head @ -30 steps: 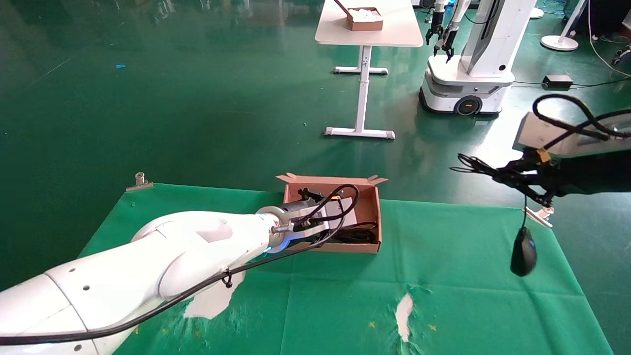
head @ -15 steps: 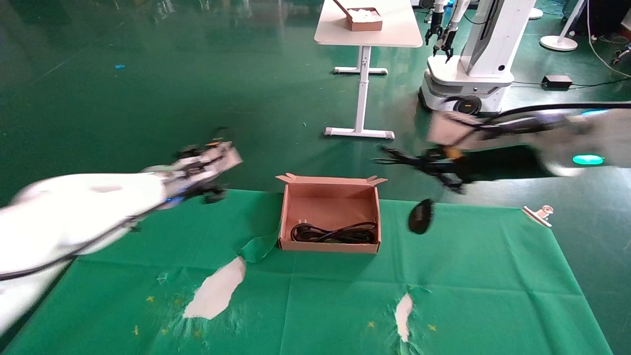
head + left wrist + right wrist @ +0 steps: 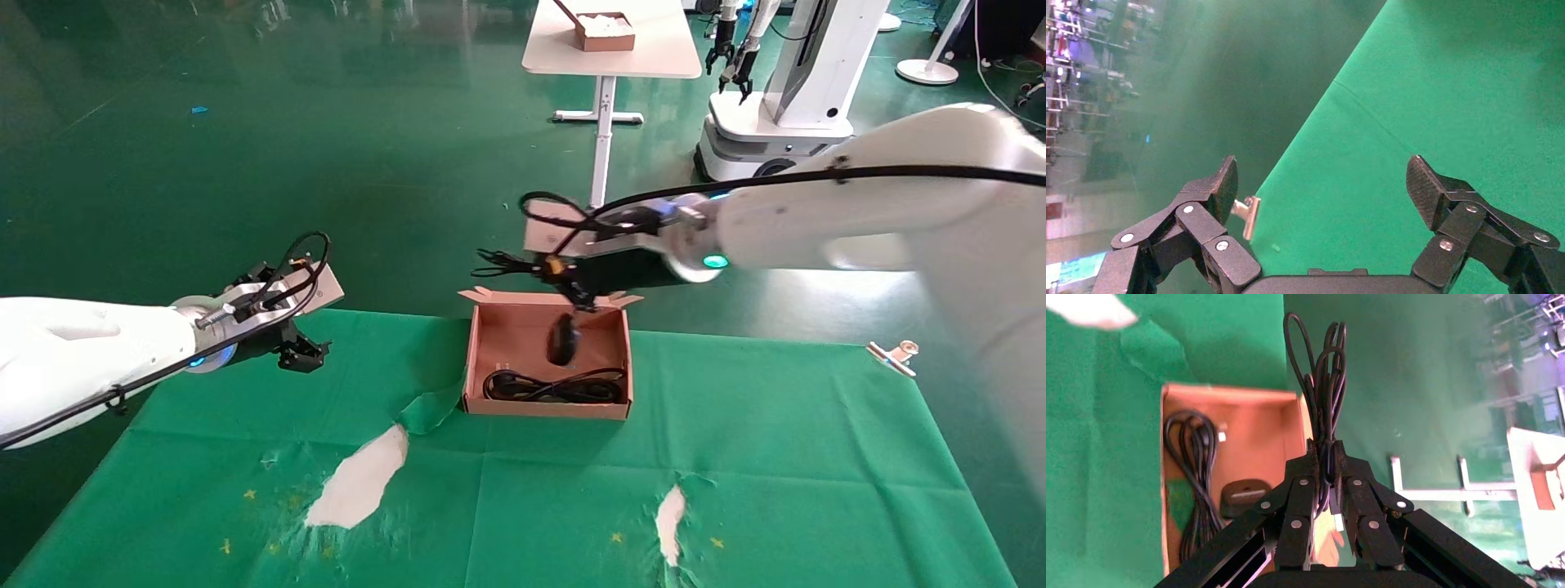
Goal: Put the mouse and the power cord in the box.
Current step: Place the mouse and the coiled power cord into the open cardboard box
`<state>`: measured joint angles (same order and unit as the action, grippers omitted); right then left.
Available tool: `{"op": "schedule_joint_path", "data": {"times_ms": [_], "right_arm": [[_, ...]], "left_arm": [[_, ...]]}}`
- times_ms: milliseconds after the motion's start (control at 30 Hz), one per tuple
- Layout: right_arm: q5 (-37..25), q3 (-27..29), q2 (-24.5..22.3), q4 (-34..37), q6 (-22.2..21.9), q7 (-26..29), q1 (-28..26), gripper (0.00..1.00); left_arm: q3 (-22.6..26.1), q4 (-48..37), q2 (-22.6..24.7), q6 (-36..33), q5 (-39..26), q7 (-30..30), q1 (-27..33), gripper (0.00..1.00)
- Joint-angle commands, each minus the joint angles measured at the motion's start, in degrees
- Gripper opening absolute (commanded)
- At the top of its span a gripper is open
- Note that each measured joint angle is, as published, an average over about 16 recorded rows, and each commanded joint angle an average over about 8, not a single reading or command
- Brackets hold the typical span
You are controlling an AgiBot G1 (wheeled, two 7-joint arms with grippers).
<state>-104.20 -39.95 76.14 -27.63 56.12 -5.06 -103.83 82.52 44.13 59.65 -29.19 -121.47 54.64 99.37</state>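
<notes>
The brown cardboard box [image 3: 511,327] stands on the green cloth near the table's far edge. Coiled along its near wall lies the thick black power cord [image 3: 556,385], which shows again in the right wrist view [image 3: 1193,471]. Over the box's far rim, my right gripper [image 3: 564,282] is shut on the mouse's thin cord bundle [image 3: 1324,386]. The black mouse [image 3: 562,341] dangles from it, within the box's outline [image 3: 1245,496]. My left gripper [image 3: 302,355] hovers open and empty over the table's far left part [image 3: 1321,184].
Metal clips sit on the cloth's far edge [image 3: 892,355] [image 3: 1247,214]. The cloth has white torn patches [image 3: 359,478] [image 3: 670,514] and a raised fold [image 3: 429,408] beside the box. Beyond stand a white table [image 3: 654,57] and another robot [image 3: 784,98].
My right arm swung left, carrying the dangling mouse from the table's right side to above the box. My left arm pulled out of the box and moved left, leaving the power cord inside.
</notes>
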Motion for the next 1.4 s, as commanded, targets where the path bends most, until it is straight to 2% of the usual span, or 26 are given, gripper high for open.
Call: {"op": "schedule_joint_path", "data": {"times_ms": [33, 200, 367, 400, 633, 667, 1400], "right_arm": [[1.3, 0.2, 2.2, 3.4, -1.5, -2.7, -0.2, 0.00], [3.0, -5.3, 2.6, 3.1, -4.7, -3.1, 1.9, 0.00], [2.9, -11.7, 2.5, 2.3, -7.1, 0.6, 2.7, 0.00], [2.9, -12.6, 2.5, 2.3, -7.4, 1.4, 2.8, 0.04], [2.6, -17.1, 2.8, 2.7, -10.1, 4.4, 2.9, 0.90], [2.6, -17.4, 2.9, 2.8, -10.3, 4.5, 2.9, 0.98], [3.2, -15.2, 2.0, 1.8, -8.6, 4.0, 3.3, 1.00]], "left_arm": [[0.1, 1.6, -0.6, -0.4, -1.5, 1.8, 0.0, 1.00], [0.0, 4.2, -1.4, -1.5, -5.2, 5.8, -0.3, 1.00], [-0.3, 6.4, -1.9, -2.5, -8.5, 9.2, -0.6, 1.00], [-0.3, 6.8, -2.0, -2.6, -9.0, 9.7, -0.6, 1.00], [-0.5, 8.4, -2.6, -3.3, -11.0, 11.6, -0.8, 1.00], [-0.5, 8.5, -2.6, -3.4, -11.2, 11.7, -0.9, 1.00], [-0.5, 7.8, -2.3, -3.2, -10.5, 11.2, -0.9, 1.00]]}}
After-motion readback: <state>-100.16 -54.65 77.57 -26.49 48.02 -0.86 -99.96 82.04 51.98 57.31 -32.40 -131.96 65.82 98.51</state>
